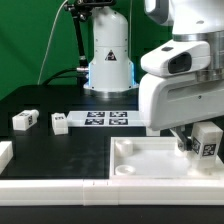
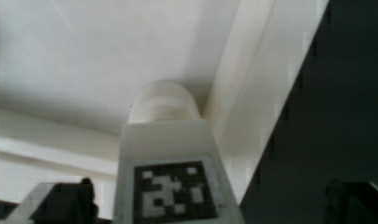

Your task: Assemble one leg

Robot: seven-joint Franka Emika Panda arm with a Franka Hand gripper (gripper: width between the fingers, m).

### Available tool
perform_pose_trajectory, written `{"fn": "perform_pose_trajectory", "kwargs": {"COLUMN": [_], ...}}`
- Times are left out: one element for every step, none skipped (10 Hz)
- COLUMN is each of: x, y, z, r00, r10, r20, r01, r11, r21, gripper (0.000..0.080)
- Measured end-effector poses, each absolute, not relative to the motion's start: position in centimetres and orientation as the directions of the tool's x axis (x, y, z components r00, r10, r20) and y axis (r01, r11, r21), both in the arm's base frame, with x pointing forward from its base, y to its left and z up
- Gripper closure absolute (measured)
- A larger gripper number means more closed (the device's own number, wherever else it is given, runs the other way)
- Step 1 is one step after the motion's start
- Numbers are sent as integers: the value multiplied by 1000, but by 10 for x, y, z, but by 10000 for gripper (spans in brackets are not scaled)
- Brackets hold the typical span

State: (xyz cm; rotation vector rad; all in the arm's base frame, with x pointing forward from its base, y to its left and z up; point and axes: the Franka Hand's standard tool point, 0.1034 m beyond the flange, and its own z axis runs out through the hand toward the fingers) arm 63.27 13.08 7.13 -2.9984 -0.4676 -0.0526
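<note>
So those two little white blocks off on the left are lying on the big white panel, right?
No. The exterior view shows the far-left leg and the leg beside it lying on the black table, not on the big white panel.

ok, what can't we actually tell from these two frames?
- Whole claw: wrist view cuts its fingers off at the edge; exterior view shows only one, below the arm's white housing. Open or shut: open, though.
- Leg seating: its far end is blurred against the panel in the wrist view; touching or not unclear.
- White part at the exterior view's left: cut off by the edge.
</note>
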Motion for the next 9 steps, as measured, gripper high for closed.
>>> {"fn": "perform_pose_trajectory", "kwargs": {"x": [633,633,633,633,633,634,635,635,635], "y": [128,128,128,128,128,122,122,121,121], "z": [71,71,71,71,71,71,71,71,71], "r00": [947,947,947,947,947,948,949,951,958], "r10": [317,317,317,317,317,314,312,306,284], "r20": [52,52,52,52,52,52,52,51,49], "r01": [320,320,321,321,321,317,316,309,287], "r11": [-942,-942,-942,-942,-942,-944,-945,-947,-953], "r21": [-97,-97,-97,-97,-97,-89,-89,-89,-91], "gripper": [150,150,284,284,487,487,507,507,507]}}
